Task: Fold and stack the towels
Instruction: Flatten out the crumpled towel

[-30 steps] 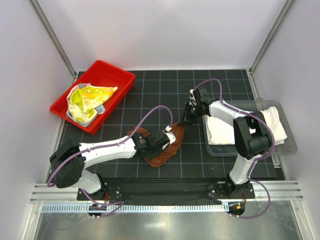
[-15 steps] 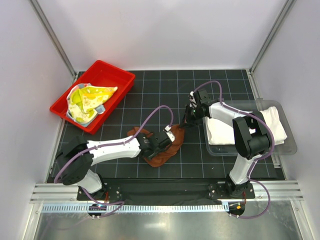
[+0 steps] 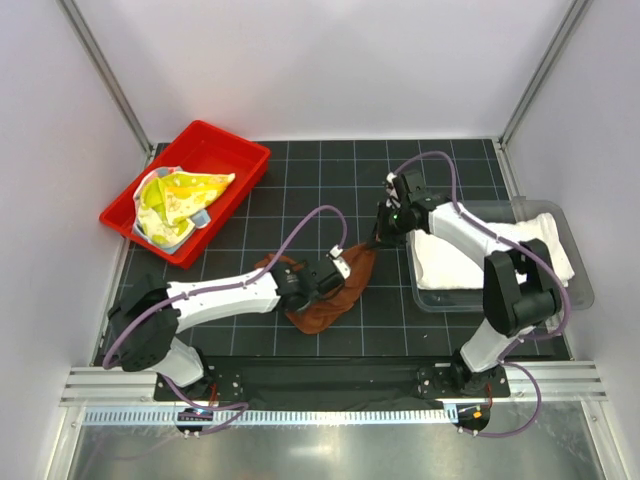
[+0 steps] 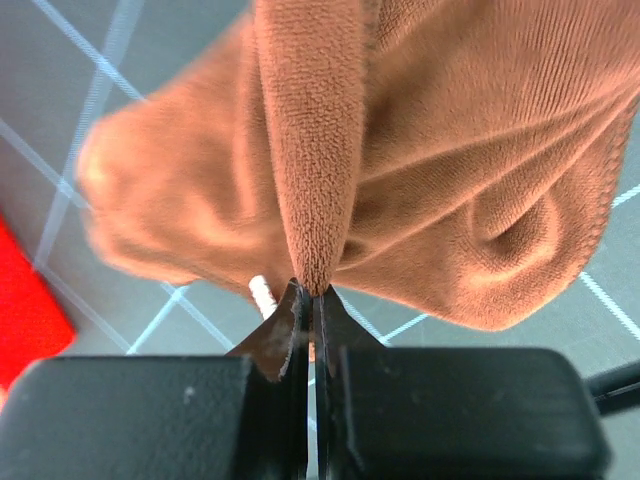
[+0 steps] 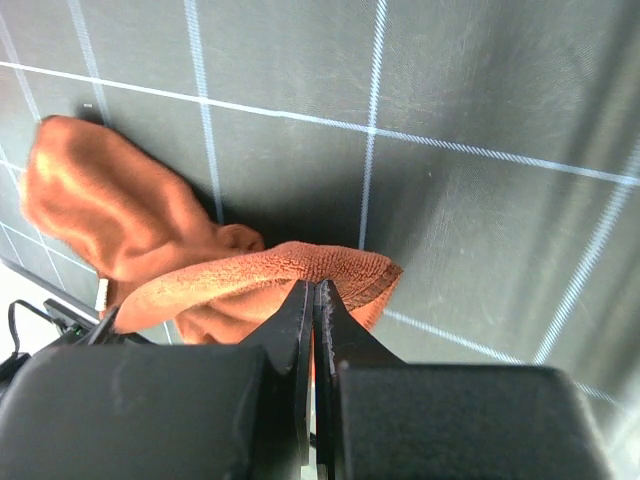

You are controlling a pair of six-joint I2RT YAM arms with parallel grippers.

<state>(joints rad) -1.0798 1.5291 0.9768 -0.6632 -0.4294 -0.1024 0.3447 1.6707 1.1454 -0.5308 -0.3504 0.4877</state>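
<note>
The brown towel (image 3: pixel 325 305) lies crumpled on the black grid mat between my two arms. My left gripper (image 3: pixel 341 268) is shut on an upright fold of it, which shows clearly in the left wrist view (image 4: pixel 312 290) with the brown towel (image 4: pixel 450 150) bunched beyond. My right gripper (image 3: pixel 378 240) is shut on the towel's far corner, and the right wrist view (image 5: pixel 313 287) shows the hemmed edge of the brown towel (image 5: pixel 110 210) pinched between the jaws. A white towel (image 3: pixel 445 262) lies folded in the clear bin. A yellow-green towel (image 3: pixel 175 195) rests in the red tray.
The red tray (image 3: pixel 228 152) sits at the back left of the mat. The clear bin (image 3: pixel 580 297) stands at the right, close to my right arm. White walls and metal posts close in the mat at the back and sides.
My left gripper has shut on a fold of the brown towel. The right gripper has risen slightly, drawing the towel's corner with it.
</note>
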